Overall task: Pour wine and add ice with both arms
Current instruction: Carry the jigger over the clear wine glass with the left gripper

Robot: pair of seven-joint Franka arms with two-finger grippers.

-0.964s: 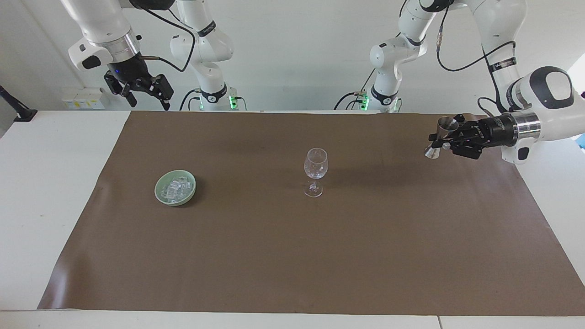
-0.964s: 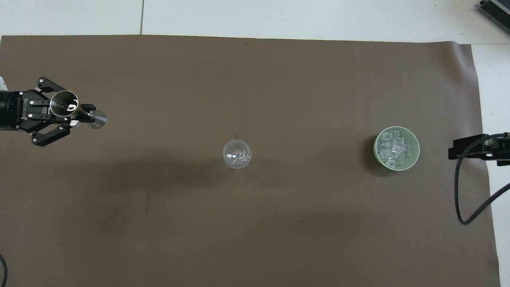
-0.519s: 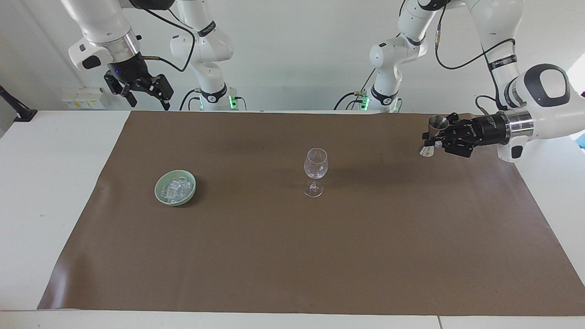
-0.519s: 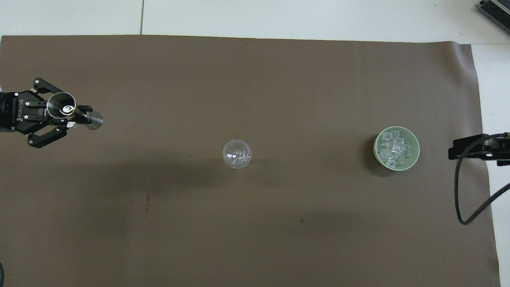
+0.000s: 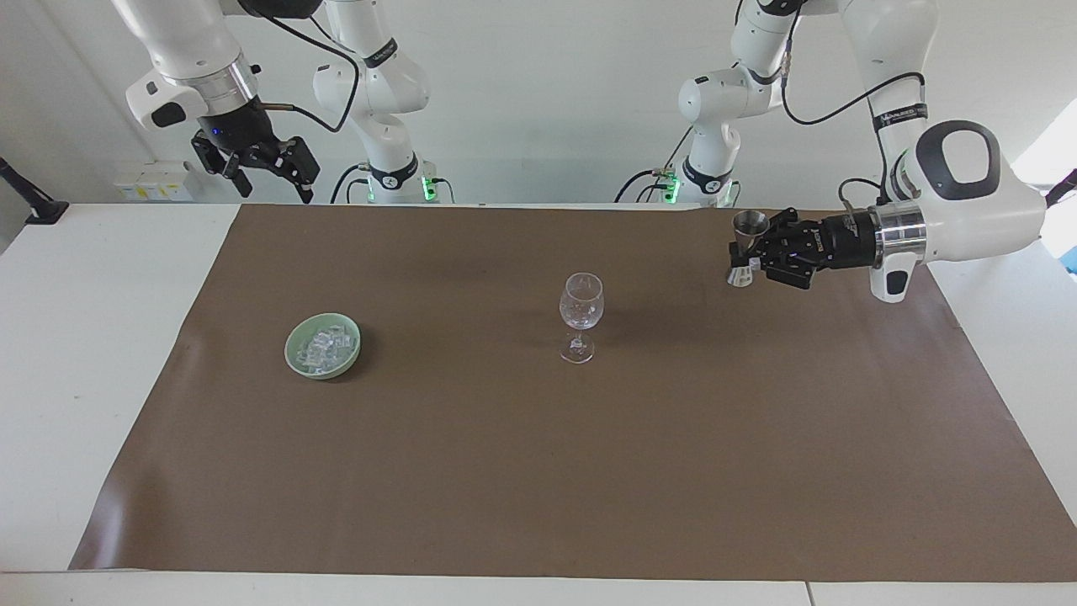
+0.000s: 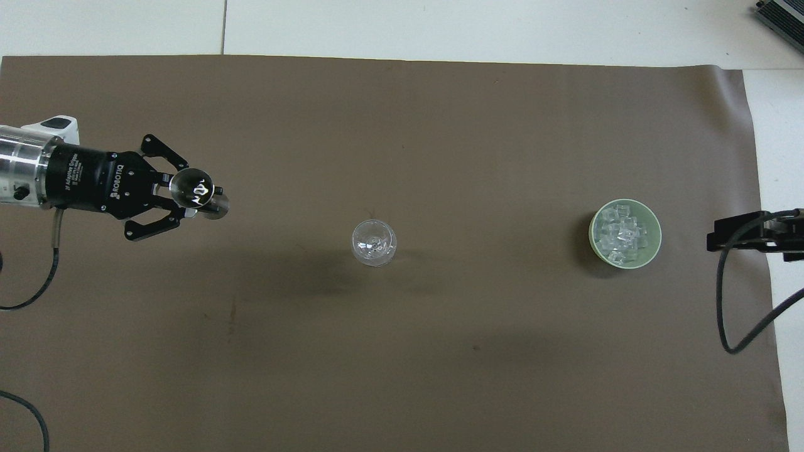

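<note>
On the brown mat (image 5: 538,471) that covers the bench (image 5: 76,337) we see a clear wine glass (image 5: 580,313) standing upright near the middle. We use this glass as our landmark.

Toward the right arm's end of the bench from the glass, well apart from it, sits a small green bowl (image 5: 323,345). The ice (image 5: 324,347) is in this bowl, a little heap of clear cubes. In the overhead view the ice (image 6: 622,235) fills most of the bowl (image 6: 625,233). The bowl stands about as near to the robots as the foot of the glass.

Our left end effector (image 5: 753,252) is up in the air over the mat, toward the left arm's end of the bench from the glass. It lies on its side and points toward the glass. Its fingers are pinched tight on a small shiny metal measuring cup (image 5: 745,248), gripping it at its narrow middle. The cup stands upright, with its wide mouth on top. From above, we see the left end effector (image 6: 188,199) and the round open mouth of the cup (image 6: 193,188), with the mat between the cup and the wine glass (image 6: 374,243).

Our right end effector (image 5: 269,172) waits high up, about as near to the robots as the bowl, toward the right arm's end from the glass. Its fingers are spread apart and hold nothing. It is not over the bowl. In the overhead view only its dark tip (image 6: 750,231) shows, just beside the bowl.
</note>
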